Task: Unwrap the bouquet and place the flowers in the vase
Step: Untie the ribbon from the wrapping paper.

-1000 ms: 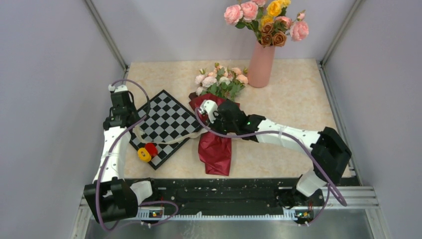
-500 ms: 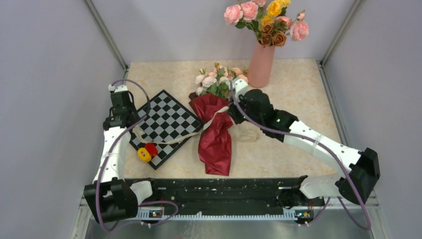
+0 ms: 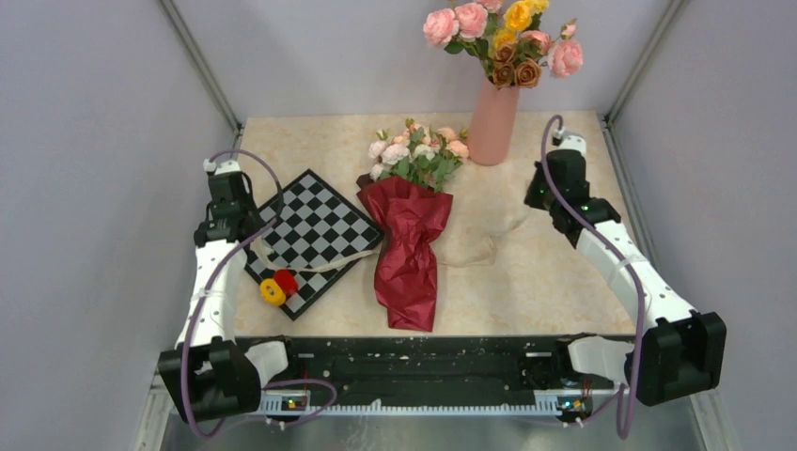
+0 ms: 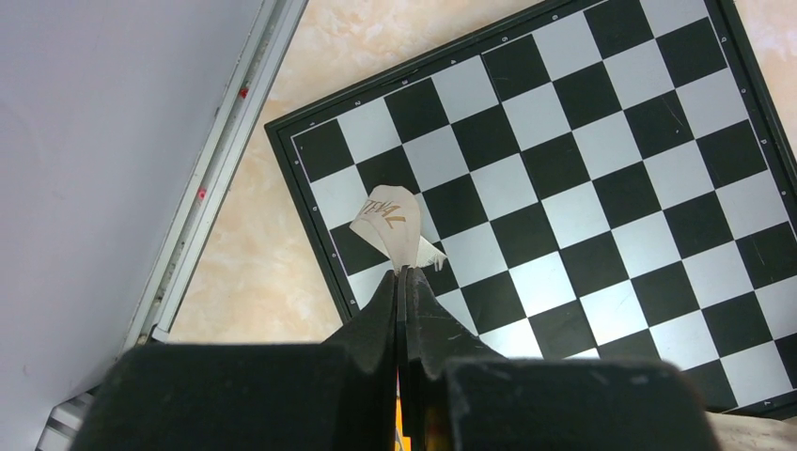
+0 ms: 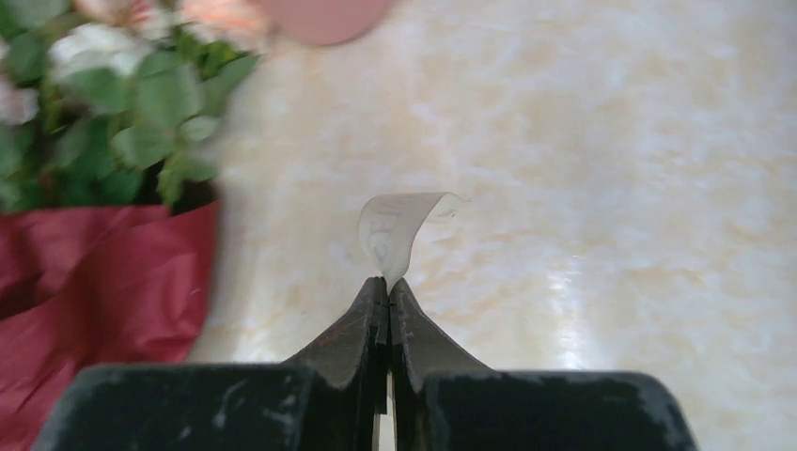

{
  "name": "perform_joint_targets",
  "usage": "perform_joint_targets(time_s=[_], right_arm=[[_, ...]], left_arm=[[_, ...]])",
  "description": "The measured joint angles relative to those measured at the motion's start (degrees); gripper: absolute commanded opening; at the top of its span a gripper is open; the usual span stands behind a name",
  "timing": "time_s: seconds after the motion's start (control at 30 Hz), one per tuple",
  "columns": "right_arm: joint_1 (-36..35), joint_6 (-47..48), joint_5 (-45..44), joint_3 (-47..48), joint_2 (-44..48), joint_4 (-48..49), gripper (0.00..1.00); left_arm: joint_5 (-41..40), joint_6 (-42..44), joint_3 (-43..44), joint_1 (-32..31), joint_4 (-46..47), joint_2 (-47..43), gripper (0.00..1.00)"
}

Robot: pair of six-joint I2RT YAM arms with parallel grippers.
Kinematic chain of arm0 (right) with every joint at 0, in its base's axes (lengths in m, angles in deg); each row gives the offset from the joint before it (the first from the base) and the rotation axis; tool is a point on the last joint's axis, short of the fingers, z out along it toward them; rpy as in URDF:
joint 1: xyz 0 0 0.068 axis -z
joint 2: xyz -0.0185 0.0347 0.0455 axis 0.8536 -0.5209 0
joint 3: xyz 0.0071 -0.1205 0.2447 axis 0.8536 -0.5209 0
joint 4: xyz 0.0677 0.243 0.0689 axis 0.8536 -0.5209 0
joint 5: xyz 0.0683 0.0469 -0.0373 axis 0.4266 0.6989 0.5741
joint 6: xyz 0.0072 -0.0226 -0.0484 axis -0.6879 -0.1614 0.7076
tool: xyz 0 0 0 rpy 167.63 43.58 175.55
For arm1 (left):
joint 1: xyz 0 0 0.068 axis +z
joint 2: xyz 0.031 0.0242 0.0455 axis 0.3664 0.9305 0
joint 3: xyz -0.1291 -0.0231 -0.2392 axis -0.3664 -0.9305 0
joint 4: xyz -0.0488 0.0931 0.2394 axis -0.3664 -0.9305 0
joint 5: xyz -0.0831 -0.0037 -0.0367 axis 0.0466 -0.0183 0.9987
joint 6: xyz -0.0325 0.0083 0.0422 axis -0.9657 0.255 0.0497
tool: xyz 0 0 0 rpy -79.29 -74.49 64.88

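Swung out to the right, clear of the bouquet (image 3: pixel 409 235) lying mid-table near the vase (image 3: pixel 493 122). Pinched shut on 1 ribbon (image 3: pixel 315 264) end each: right gripper (image 5: pixel 387 285), left gripper (image 4: pixel 402 274). Pull apart evenly and low, sparing the blooms.

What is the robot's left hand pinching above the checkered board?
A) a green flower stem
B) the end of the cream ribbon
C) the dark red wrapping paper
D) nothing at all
B: in the left wrist view the left gripper is closed tight on the curled end of the cream ribbon, just above the chessboard.
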Motion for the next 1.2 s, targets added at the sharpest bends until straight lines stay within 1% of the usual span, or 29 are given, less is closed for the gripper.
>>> perform_joint_targets(time_s=[0.07,0.2,0.33,0.53,0.6,0.63,0.67,0.7,0.73,0.8,0.83,0.87,0.9,1.0,1.03,1.1,1.2], right_arm=[[4.9,-0.9,-1.8,-1.1,0.0,-0.4,0.0],[11.1,-1.6,-6.3,-2.6,0.0,0.3,0.0],[14.7,-2.1,-10.1,-3.2,-2.0,4.1,0.0],[19.0,-3.3,-14.7,-3.7,-9.9,8.9,0.0],[19.9,-3.5,-16.0,-4.1,-11.6,9.1,0.06],[20.3,-3.7,-16.7,-4.1,-12.5,9.2,0.08],[20.8,-3.6,-17.2,-4.1,-13.3,9.3,0.09],[21.0,-3.7,-17.5,-4.1,-13.9,9.4,0.15],[21.1,-3.6,-17.8,-4.1,-14.5,9.5,0.28],[21.2,-3.5,-17.9,-4.1,-15.2,9.5,0.49],[21.2,-3.3,-17.7,-4.2,-15.3,9.7,0.56],[21.2,-2.9,-17.6,-4.3,-15.3,9.9,0.64],[21.2,-2.6,-17.4,-4.3,-15.3,10.0,0.68],[21.3,-2.1,-16.1,-4.3,-15.2,10.2,0.78],[21.3,-2.0,-15.4,-4.3,-15.0,10.2,0.84],[21.3,-1.6,-14.1,-4.3,-14.4,10.2,0.89],[21.3,-0.8,-12.0,-4.3,-12.8,9.4,0.9]], left_arm=[[-0.1,0.0,0.0,0.0,0.0,-0.3,0.0],[0.5,0.0,0.0,0.1,0.0,-0.9,0.0],[1.9,-0.1,0.0,0.1,0.1,-0.9,0.0],[2.3,-0.3,-0.3,0.1,0.1,-1.5,0.0],[1.7,-0.3,-0.7,0.1,0.1,-2.1,0.01],[1.5,-0.4,-0.7,0.1,0.1,-2.2,0.08],[1.2,-0.4,-0.7,0.1,0.1,-2.2,0.19],[1.0,-0.3,-0.7,0.1,0.1,-2.2,0.3],[0.6,-0.3,-0.7,0.1,0.0,-2.1,0.47],[0.2,-0.4,-0.7,0.1,0.0,-2.1,0.77],[0.1,-0.8,-0.7,0.1,0.0,-2.1,0.88],[0.0,-0.8,-0.7,0.1,0.0,-2.2,0.97],[-0.1,-0.9,-0.8,0.1,0.1,-2.2,0.98],[-0.2,-0.9,-0.9,0.1,0.1,-2.5,0.99],[-0.2,-0.9,-0.9,0.1,0.1,-2.7,0.99],[0.3,-0.7,-0.9,0.1,0.1,-3.0,0.99],[2.1,-0.3,-0.9,0.1,0.2,-3.2,0.99]])
